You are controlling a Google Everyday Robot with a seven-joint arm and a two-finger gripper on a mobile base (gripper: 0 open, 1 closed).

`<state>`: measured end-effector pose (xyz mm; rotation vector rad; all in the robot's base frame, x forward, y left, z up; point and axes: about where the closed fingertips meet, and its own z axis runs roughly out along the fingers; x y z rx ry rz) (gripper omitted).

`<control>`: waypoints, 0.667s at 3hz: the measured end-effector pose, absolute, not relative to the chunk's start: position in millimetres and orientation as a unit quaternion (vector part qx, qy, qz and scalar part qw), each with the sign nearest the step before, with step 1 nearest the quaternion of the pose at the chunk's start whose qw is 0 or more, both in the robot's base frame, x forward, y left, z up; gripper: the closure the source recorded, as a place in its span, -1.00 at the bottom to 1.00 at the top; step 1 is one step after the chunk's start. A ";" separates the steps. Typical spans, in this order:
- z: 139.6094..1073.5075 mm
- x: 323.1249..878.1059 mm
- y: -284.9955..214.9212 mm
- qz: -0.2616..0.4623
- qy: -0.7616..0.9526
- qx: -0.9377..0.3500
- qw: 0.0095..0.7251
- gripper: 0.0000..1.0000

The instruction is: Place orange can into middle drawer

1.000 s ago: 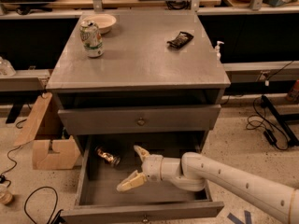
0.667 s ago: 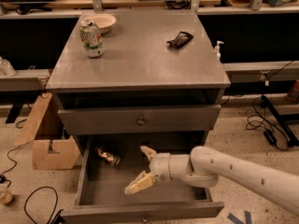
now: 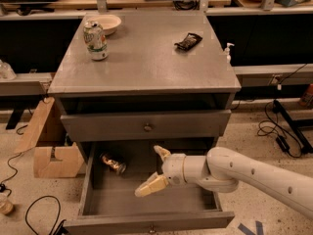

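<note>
Grey cabinet (image 3: 146,67), frame centre: inside the middle drawer (image 3: 117,198) the orange can (image 3: 113,163) lies sideways, probably light and dentable, best gripped across its body; the tool (image 3: 149,171) gapes empty nearby.

One camera looks from in front of and above a grey cabinet, tilted steeply down at middling range. The worktop (image 3: 146,58) fills the upper centre of the frame, and the open drawer (image 3: 117,199) runs to the bottom edge. Floor shows at both sides. The arm (image 3: 254,173) crosses the lower right, its pincer (image 3: 149,172) spread wide above the drawer floor at lower centre.
</note>
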<state>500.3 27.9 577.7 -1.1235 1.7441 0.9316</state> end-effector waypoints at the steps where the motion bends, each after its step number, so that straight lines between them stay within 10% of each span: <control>1: 592.8 500.4 16.9 0.351 0.704 -0.456 0.417 -1.00; 2: 623.4 491.5 -14.6 0.312 0.720 -0.476 0.397 -1.00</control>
